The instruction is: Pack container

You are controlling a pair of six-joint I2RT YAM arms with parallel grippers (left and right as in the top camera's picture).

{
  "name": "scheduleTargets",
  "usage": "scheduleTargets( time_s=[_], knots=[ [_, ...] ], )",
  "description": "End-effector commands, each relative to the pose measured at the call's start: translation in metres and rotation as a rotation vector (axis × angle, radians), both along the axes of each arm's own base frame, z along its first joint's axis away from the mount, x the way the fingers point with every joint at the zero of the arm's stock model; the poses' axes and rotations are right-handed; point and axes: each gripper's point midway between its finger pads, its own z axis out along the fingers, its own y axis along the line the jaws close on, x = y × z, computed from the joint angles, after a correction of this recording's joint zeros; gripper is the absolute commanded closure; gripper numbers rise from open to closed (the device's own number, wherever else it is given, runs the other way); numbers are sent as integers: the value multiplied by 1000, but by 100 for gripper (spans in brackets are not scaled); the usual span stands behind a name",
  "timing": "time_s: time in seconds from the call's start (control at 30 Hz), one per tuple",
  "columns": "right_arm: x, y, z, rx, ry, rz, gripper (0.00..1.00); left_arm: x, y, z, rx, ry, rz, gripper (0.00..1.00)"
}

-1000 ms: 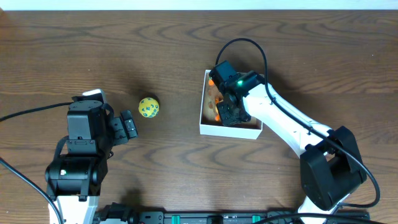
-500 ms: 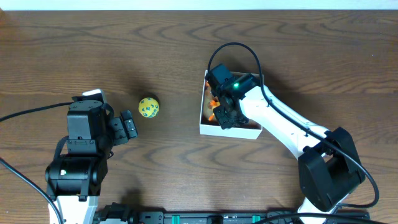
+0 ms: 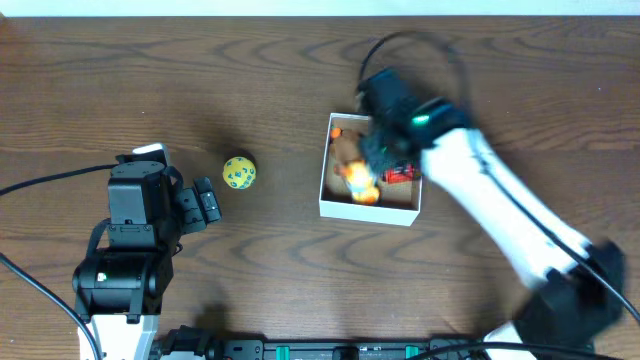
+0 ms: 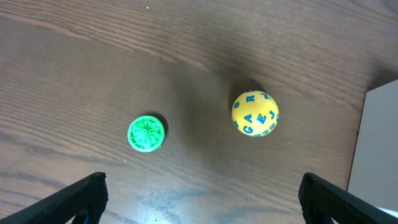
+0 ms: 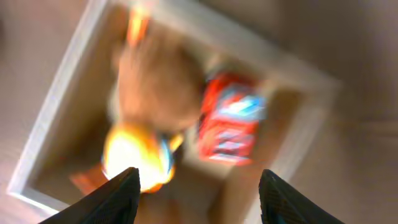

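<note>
The container [image 3: 323,180] is a white low-walled box at mid-table, with its near corner at the right edge of the left wrist view [image 4: 379,149]. Inside lie a brown toy [image 3: 347,150], a yellow-orange toy [image 3: 359,183] and a red toy [image 3: 401,173]. My right gripper [image 3: 383,140], blurred by motion, hovers over the box. Its wrist view shows the container [image 5: 43,137], the yellow-orange toy [image 5: 134,152] and the red toy [image 5: 230,124] below open, empty fingers [image 5: 115,199]. My left gripper [image 3: 205,205] stands wide open, just short of a yellow lettered ball [image 4: 255,113] and a green disc toy [image 4: 147,133].
Brown wooden table [image 3: 260,70] all round. The yellow ball [image 3: 239,172] lies between my left gripper and the box. Black cables trail from both arms.
My right gripper has opened and lifted off the box, swinging up and right. The yellow-orange toy now lies uncovered inside the container. The left arm has not moved.
</note>
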Motion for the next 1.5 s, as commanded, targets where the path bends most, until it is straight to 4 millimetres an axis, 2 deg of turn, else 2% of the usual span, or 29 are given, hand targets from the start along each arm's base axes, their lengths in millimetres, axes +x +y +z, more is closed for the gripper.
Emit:
scheduleTargets(
  time_s=[0.0,0.1,0.23,0.27,0.3,0.33,0.37,0.47,0.6,0.73,0.8,0.87,0.97,1.07,1.23,1.33,1.47],
  knots=[
    [11,-54,75,69,-186,-169,34,0,2,5,-1,-9,16,2],
    [5,-99,90,66,-206,-277,31,-1,2,4,0,-5,16,2],
    [-10,-152,82,29,-141,-413,27,-1,2,4,0,-5,16,2],
    [-13,-164,77,26,-120,-458,22,-1,2,4,0,-5,16,2],
    [-17,-177,72,33,-100,-524,9,-1,2,4,0,-5,16,2],
    [-20,-189,66,48,-82,-587,1,-1,2,5,0,-6,16,2],
    [-22,-197,61,63,-64,-619,1,0,2,5,0,-10,17,2],
    [-31,-221,43,112,0,-694,1,1,0,5,-12,-13,6,2],
    [-47,-246,19,96,65,-765,1,8,-17,11,-75,-22,-59,2],
    [-58,-252,-5,79,117,-773,1,35,-33,27,-34,5,-112,2],
    [-62,-251,-14,76,139,-771,1,49,-37,26,0,52,-106,2],
    [-65,-250,-22,73,154,-772,1,66,-43,14,-1,112,-100,2],
    [-69,-249,-32,69,175,-767,1,83,-46,-27,-23,242,-58,2],
    [-72,-249,-38,66,189,-765,1,90,-57,-76,-68,391,-76,2],
    [-72,-248,-39,66,190,-765,1,93,-60,-138,-59,558,-71,2],
    [-72,-248,-39,65,190,-764,1,93,-60,-163,-51,618,-70,2],
    [-72,-248,-39,63,191,-757,1,95,-60,-181,-47,647,-68,2]
  ],
)
